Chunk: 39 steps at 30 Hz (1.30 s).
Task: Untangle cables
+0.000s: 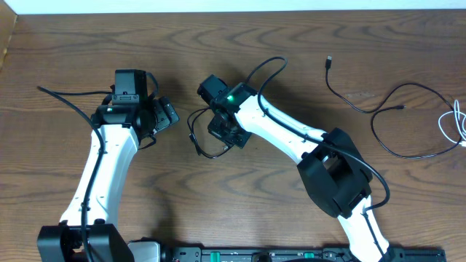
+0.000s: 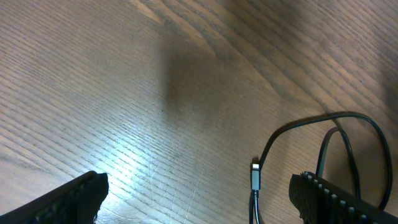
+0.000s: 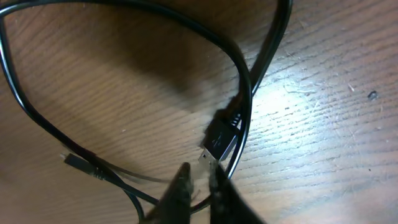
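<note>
A thin black cable (image 1: 195,143) lies in a small loop on the wooden table between my two grippers. In the right wrist view its loop (image 3: 25,112) and USB plug (image 3: 219,140) lie right at my right gripper (image 3: 199,169), whose fingers are nearly shut above it. My right gripper shows in the overhead view (image 1: 227,135). My left gripper (image 1: 169,115) is open and empty just left of the loop. In the left wrist view the cable (image 2: 292,127) and a small plug (image 2: 255,175) lie between its jaws (image 2: 199,190). A white cable (image 1: 457,120) lies coiled at the far right edge.
A second long black cord (image 1: 408,156) with a small plug (image 1: 329,61) sprawls on the right side of the table, next to the white cable. Thicker black wires run along both robot arms.
</note>
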Tool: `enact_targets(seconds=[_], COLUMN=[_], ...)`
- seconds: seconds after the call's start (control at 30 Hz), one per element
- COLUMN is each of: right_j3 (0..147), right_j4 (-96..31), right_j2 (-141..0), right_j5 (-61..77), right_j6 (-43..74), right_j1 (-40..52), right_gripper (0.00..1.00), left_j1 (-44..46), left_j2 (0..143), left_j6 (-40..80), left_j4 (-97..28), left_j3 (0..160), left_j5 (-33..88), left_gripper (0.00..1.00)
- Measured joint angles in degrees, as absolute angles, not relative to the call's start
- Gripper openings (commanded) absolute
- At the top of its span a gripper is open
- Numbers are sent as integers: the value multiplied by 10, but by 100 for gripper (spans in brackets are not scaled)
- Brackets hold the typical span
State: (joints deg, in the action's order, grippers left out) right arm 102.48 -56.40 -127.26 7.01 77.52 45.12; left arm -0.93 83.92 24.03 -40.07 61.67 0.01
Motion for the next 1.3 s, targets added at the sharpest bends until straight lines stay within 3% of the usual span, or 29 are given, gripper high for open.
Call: enact_targets(seconds=[0.17, 0.23, 0.3, 0.47, 0.53, 0.73, 0.77, 0.87, 0.93, 1.3], right_j3=[1025, 1024, 1024, 1023, 1023, 1022, 1022, 1022, 1022, 1022], right_j4=[-563, -558, -544, -533, -547, -577, -575, -566, -562, -563], right_j2=[-1273, -1273, -1273, -1273, -1273, -1273, -1273, -1273, -1273, -1273], right_j5=[71, 77, 98, 140, 143, 147, 147, 149, 148, 98], right_j6=[784, 792, 796, 805, 808, 828, 830, 833, 838, 884], right_j1=[448, 440, 425, 377, 365, 373, 378, 398, 409, 439], right_gripper=[37, 38, 36, 11, 10, 41, 39, 20, 18, 25], left_j1=[-9, -9, -9, -9, -9, -9, -9, -9, -9, -9], left_j2=[839, 839, 839, 839, 839, 839, 839, 839, 839, 839], left_j6=[240, 240, 240, 240, 240, 240, 240, 240, 240, 240], left_j4=[-401, -401, -401, -401, -401, -401, -401, -401, -401, -401], left_j3=[617, 617, 617, 617, 617, 617, 617, 617, 617, 617], left_j5=[0, 0, 0, 0, 0, 0, 0, 0, 0, 0], left_gripper=[98, 98, 98, 98, 98, 98, 98, 98, 98, 98])
